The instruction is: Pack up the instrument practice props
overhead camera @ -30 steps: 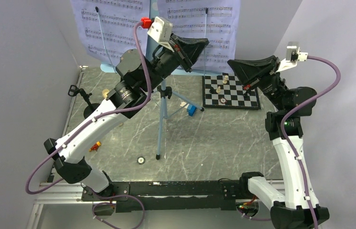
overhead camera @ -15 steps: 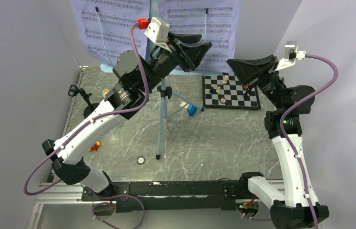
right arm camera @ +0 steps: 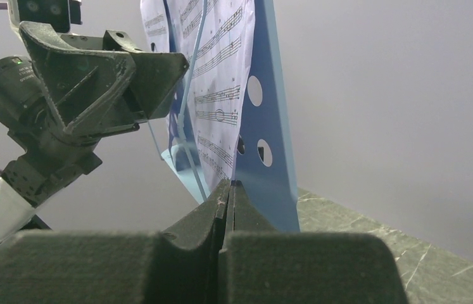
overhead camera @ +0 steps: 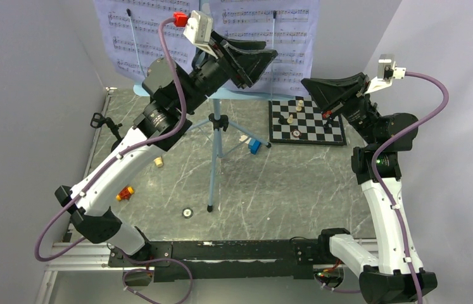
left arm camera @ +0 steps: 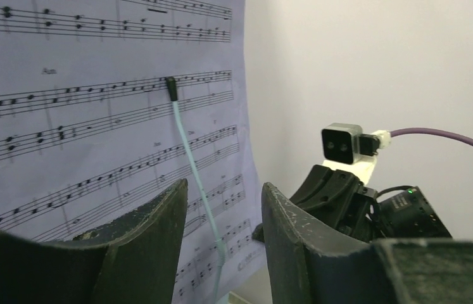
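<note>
Judged step: taking the lavender sheet-music pages point(left arm camera: 94, 114) off the light-blue music stand point(overhead camera: 213, 158), set on its tripod at the far side of the table point(overhead camera: 284, 183), pages upright against the perforated desk. To do it well: bring the left gripper point(left arm camera: 223, 190) in square to the free right-hand edge of the page, clear of the thin retaining wire point(left arm camera: 189, 152) lying across the paper. Pinch paper only, close to that edge. Slide the sheet out sideways from under the wire rather than pull straight off, or risk a tear or a tipped stand, tall and narrow-footed as it looks. Worth steadying the desk with the right gripper point(right arm camera: 228, 189) first. Left claw: fingers well apart, nothing gripped, close in front of the page but not seen touching it. Right claw: fingers pressed together on nothing visible, tips just beside the stand's side edge; unable to tell contact there.
</note>
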Available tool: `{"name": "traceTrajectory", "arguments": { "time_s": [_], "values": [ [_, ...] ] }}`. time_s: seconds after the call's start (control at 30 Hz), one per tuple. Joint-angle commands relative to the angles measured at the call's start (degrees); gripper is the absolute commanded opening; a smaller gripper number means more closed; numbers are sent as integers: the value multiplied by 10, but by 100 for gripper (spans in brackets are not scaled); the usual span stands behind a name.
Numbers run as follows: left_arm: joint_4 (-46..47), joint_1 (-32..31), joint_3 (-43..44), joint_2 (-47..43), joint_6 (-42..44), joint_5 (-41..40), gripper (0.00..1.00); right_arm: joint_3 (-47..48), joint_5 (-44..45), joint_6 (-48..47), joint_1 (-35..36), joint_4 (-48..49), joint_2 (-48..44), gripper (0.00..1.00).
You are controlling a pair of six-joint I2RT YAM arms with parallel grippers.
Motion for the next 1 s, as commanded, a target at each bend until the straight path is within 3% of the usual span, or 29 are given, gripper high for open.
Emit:
{"name": "traceTrajectory", "arguments": {
  "time_s": [0.0, 0.23, 0.6, 0.97],
  "values": [
    [13, 3, 33, 11, -37, 41, 51, 4, -2, 2, 2, 16, -2, 0],
    [5, 7, 55, 34, -65, 73, 52, 7, -4, 2, 1, 15, -1, 0],
    [3, 12, 43, 26, -60, 51, 57, 4, -6, 7, 1, 20, 1, 0],
    [24, 12, 39, 36, -74, 79, 16, 4, -6, 5, 2, 17, 1, 0]
  ]
}}
